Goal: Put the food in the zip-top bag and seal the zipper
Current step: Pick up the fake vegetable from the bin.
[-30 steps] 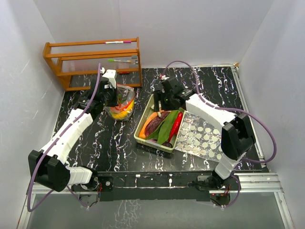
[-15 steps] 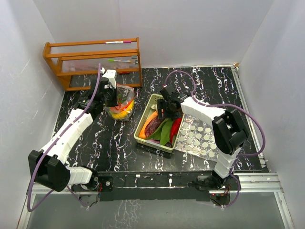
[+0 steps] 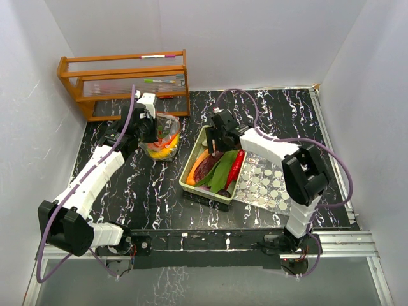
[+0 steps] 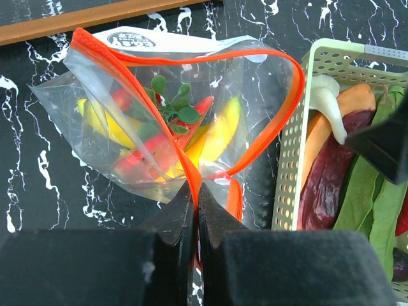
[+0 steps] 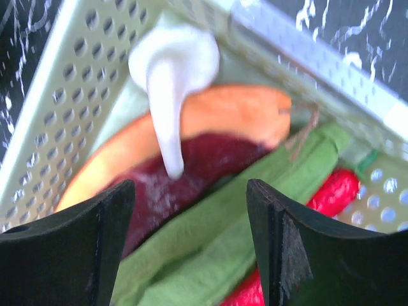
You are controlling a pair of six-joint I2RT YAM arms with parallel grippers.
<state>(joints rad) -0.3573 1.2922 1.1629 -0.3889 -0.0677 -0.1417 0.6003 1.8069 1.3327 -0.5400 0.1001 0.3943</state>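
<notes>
Right hand [image 5: 190, 191] has come down over the last second and now hangs above the far end of the pale green perforated plastic basket [image 3: 191, 183]; my left hand [image 4: 194, 191] has not budged. I see the clear zip-top bag with the orange zipper [image 4: 127, 95] on the black marbled worktop [image 3: 153, 185] just left of the basket. Its mouth gapes, with yellow toy pieces [image 4: 217, 134], a red one and a green leafy sprig [image 4: 178, 108] inside. The left hand is pinched tight on the bag's zipper edge. In the basket lie an orange wedge [image 5: 223, 115], a purple aubergine [image 5: 197, 159], green pods [image 5: 217, 248], a red chilli [image 5: 325, 191] and a white toy piece [image 5: 172, 64]. The right hand's 2 fingers stand wide apart, holding nothing, with the aubergine and pods directly beneath them.
</notes>
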